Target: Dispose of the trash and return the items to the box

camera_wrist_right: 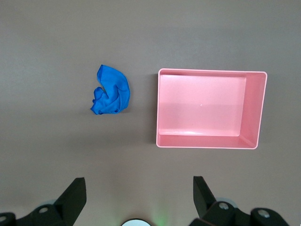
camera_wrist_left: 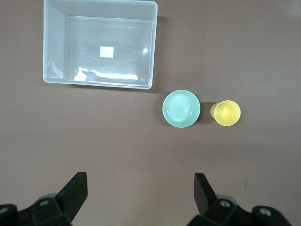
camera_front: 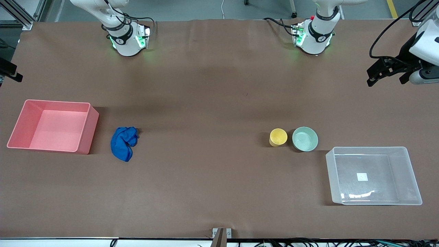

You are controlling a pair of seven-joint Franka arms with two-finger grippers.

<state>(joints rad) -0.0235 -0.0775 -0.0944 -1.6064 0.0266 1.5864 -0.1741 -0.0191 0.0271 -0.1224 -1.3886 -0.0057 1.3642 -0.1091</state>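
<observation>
The blue cloth wad (camera_front: 124, 143) lies on the brown table beside the pink bin; it also shows in the right wrist view (camera_wrist_right: 110, 97). The yellow cup (camera_front: 278, 137) and the mint-green bowl (camera_front: 305, 139) stand upright side by side, apart from the clear box (camera_front: 411, 175). In the left wrist view the cup (camera_wrist_left: 227, 113), the bowl (camera_wrist_left: 181, 108) and the empty box (camera_wrist_left: 54, 47) lie far below. My left gripper (camera_wrist_left: 139, 188) is open and empty, high over bare table; it also shows in the front view (camera_front: 384, 81). My right gripper (camera_wrist_right: 138, 190) is open and empty, high over bare table.
The opaque pink bin (camera_front: 87, 128) stands empty toward the right arm's end, also in the right wrist view (camera_wrist_right: 254, 108). The clear box has a white sticker (camera_front: 362, 176) on its base. A black finger (camera_front: 12, 72) shows at the front view's edge.
</observation>
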